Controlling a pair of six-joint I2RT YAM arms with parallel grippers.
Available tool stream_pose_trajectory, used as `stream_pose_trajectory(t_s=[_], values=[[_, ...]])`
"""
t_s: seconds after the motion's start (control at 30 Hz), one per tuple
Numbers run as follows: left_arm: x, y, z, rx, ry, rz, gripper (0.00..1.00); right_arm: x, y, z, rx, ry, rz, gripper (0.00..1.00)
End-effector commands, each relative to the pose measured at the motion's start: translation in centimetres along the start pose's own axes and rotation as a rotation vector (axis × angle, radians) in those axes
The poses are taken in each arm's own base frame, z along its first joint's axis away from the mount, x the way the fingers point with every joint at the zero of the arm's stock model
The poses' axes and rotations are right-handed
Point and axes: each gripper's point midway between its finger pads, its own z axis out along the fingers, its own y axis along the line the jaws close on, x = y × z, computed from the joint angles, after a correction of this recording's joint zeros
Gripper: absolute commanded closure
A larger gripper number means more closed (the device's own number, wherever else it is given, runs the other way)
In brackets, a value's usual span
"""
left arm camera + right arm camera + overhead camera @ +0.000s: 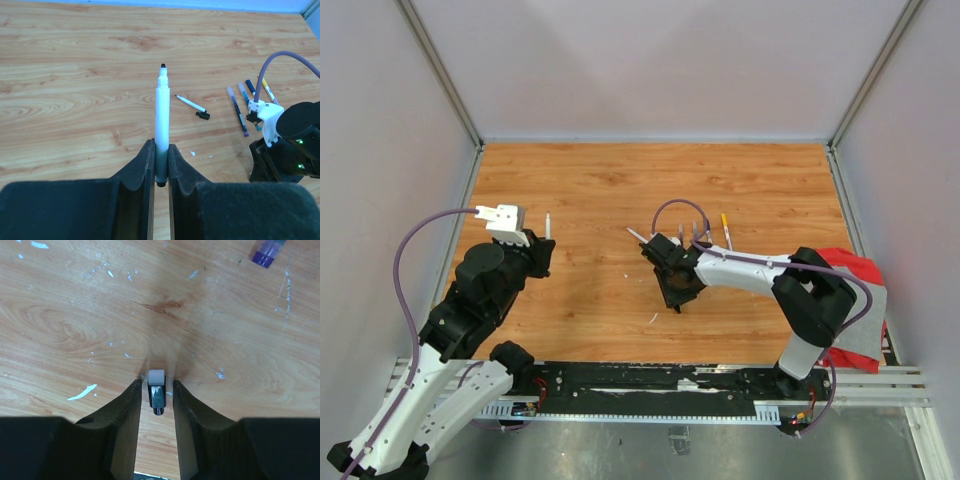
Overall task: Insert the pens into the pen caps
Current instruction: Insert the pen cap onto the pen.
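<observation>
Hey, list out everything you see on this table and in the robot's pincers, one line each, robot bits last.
table: one, orange-brown wood, under everything
held pen: one, white barrel, dark tip up, upright in the left pincer
loose pen: one, white, black piece at one end, lying mid-table
pen cluster: about four, with grey, blue and yellow parts, lying right of the loose pen
small cap: one, white and black, on the table
white scraps: several, scattered on the wood
red cloth: one, right table edge
left pincer: black, shut on the held pen
right pincer: black, open, straddling the small cap, gaps both sides
</observation>
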Motion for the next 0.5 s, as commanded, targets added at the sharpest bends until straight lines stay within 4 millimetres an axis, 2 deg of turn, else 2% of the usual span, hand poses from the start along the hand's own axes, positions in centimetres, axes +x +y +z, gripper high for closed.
stream_pose_trajectory(t_s=[0.0, 0.2, 0.47], values=[[-0.3, 0.0, 0.1, 0.005, -0.016, 0.009, 1.00, -0.1, -0.1, 0.0, 0.005, 0.029, -0.017, 0.69], [-0.3, 0.0, 0.1, 0.005, -0.016, 0.009, 0.99, 0.5, -0.2, 0.4, 0.014, 0.060, -0.023, 0.73], [-0.2, 0.0, 0.2, 0.004, -0.013, 0.010, 0.99, 1.1, -1.0, -0.1, 0.045, 0.078, -0.032, 0.73]])
